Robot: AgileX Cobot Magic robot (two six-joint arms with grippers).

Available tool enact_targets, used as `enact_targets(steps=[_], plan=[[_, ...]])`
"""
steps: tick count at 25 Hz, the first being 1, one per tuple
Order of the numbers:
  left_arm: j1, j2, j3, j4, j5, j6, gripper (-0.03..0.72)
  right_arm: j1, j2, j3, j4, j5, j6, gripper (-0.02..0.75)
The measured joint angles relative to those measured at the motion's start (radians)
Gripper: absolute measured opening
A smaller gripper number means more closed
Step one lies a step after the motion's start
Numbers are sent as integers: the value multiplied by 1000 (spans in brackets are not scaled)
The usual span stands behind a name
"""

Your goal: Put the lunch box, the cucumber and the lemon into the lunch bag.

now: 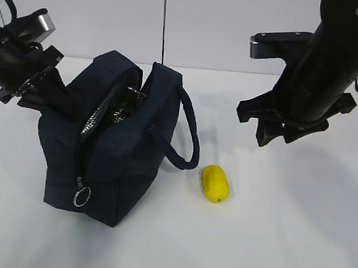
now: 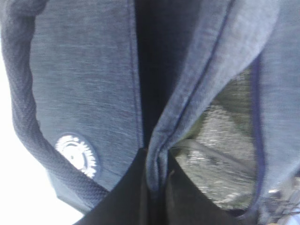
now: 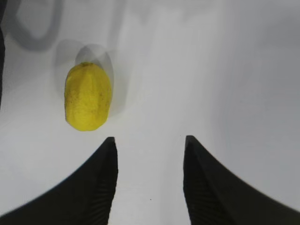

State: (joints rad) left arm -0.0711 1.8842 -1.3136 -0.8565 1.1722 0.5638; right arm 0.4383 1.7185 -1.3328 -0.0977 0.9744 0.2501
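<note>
Grabbing the lemon (image 1: 215,183) is the job now: it lies on the tabletop (image 1: 295,246) just right of the lunch bag (image 1: 110,159), and the right claw (image 3: 149,180) hangs empty and half open, so I'd shift it left over the lemon before dropping. At the left side of the bag, the left claw (image 2: 157,197) pinches its rim, keeping it gaping. Can't see lunch box or cucumber; the bag's inside is mostly dark.

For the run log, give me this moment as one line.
left gripper: shut on bag rim, holding it open | right gripper: open, empty, above table | lemon: on table beside bag
</note>
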Motion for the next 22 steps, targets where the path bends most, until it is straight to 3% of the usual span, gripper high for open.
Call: enact_targets(steps=[22], plan=[[-4, 0, 0, 193, -34, -60, 1, 0, 155, 0, 166, -115, -7, 377]])
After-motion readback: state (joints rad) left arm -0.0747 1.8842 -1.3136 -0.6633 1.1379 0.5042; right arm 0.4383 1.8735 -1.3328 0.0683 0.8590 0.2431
